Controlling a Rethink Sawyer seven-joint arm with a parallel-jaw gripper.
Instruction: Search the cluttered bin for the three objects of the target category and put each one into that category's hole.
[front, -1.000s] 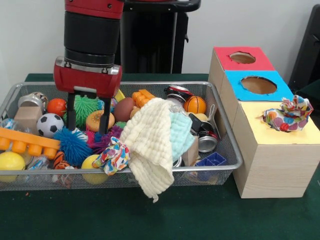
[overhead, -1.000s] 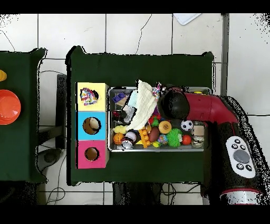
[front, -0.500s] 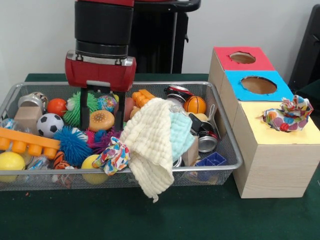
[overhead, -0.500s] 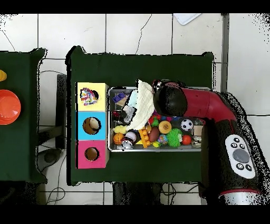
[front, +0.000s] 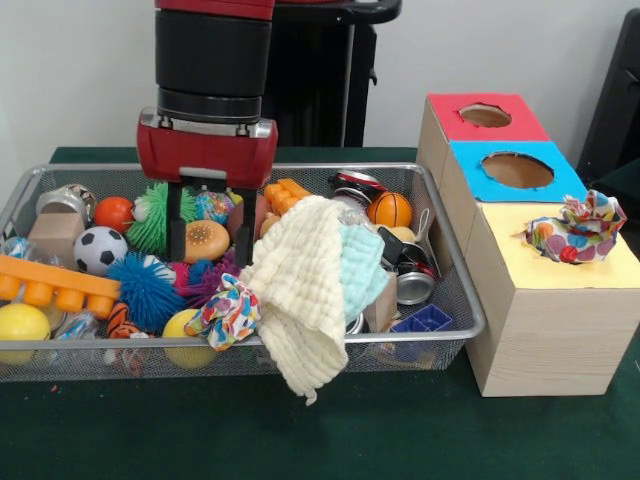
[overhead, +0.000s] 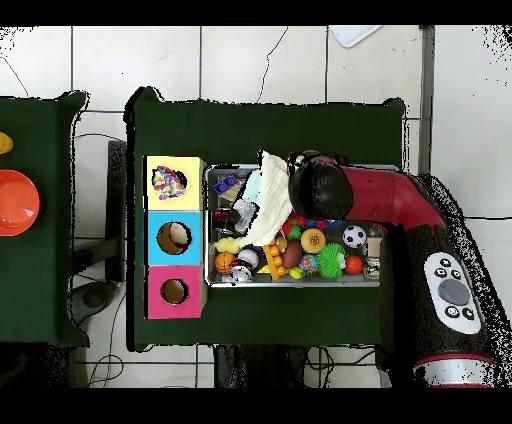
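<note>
The pincer (front: 207, 243) is hanging over the bin (front: 455, 290), its two black fingers (front: 177, 225) standing apart, open, straddling the bun toy (front: 200, 240); the right one is close beside the cream cloth (front: 298, 290). Nothing is sitting gripped between them. In the overhead view the arm (overhead: 385, 200) is covering that part of the bin, so the pincer itself is hidden there.

The cream cloth is draping over the bin's front rim, near its middle, with a pale blue cloth (front: 360, 265) lying just beside it toward the box (front: 540, 320). A patterned rag (front: 226, 313) is resting against the front rim, touching the cream cloth on the side away from the box. Another patterned rag (front: 577, 229) is sitting in the hole of the box's yellow section (front: 590, 270), partly sticking out.

Behind the pincer a green spiky ball (front: 155, 215) is lying; a blue spiky ball (front: 145, 290) and a soccer ball (front: 98, 249) are lying toward the bin's end far from the box. The bin and box are standing on the green table (front: 400, 430).
</note>
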